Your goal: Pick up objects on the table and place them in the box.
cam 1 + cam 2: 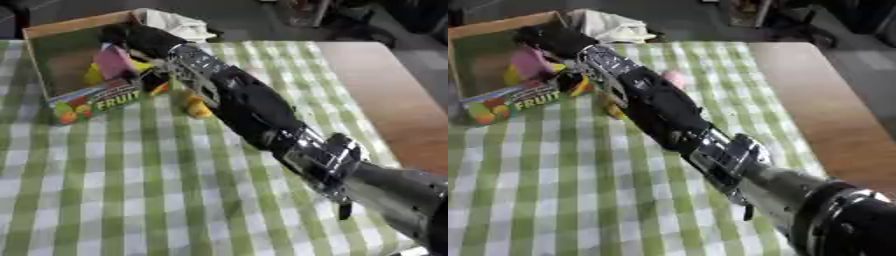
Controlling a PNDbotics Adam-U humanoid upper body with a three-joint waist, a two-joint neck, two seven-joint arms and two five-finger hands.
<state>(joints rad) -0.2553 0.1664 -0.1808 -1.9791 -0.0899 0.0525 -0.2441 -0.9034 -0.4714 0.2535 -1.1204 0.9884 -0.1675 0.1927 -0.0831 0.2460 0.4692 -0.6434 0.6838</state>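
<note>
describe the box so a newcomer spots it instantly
Look to the far left corner of the green checked tablecloth. The open cardboard box stands there, the right hand reaching over it. Its front wall reads FRUIT with fruit pictures.

the right arm comes in from the lower right corner and runs in one long diagonal toward the upper left, nearly straight. its thick dark upper part fills the corner; beyond it sits a silver joint, then a black forearm, then a second silver section at the wrist. the right hand point(131, 36) lies at the far end of that line, black, seen from the back, and held about level. its fingers point away from the camera and cannot be made out. no left hand shows in either view.
</note>
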